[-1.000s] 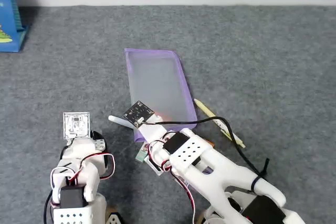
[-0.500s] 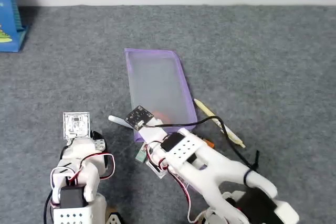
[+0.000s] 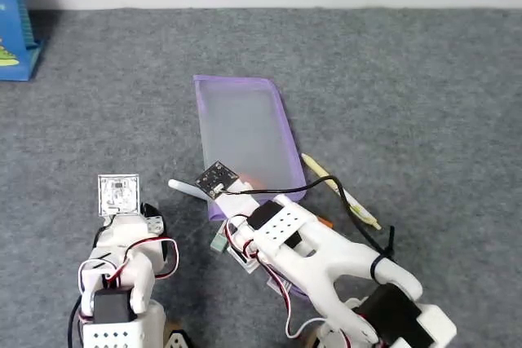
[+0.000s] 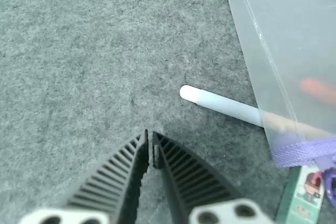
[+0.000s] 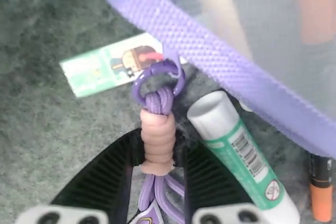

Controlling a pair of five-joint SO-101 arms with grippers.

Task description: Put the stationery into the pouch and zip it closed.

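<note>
Your grey tabletop (image 3: 424, 71) carries the pouch (image 3: 245, 132) just ahead of the right gripper (image 5: 157, 150), a glue stick (image 5: 241, 156) beside it, a pen (image 3: 338, 189) farther right.

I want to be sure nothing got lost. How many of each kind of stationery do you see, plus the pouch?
pouch: 1
pens: 2 (white pen, yellow pen)
orange marker: 1
orange thing inside the pouch: 1
glue stick: 1
green eraser: 1
Total: 7
</note>
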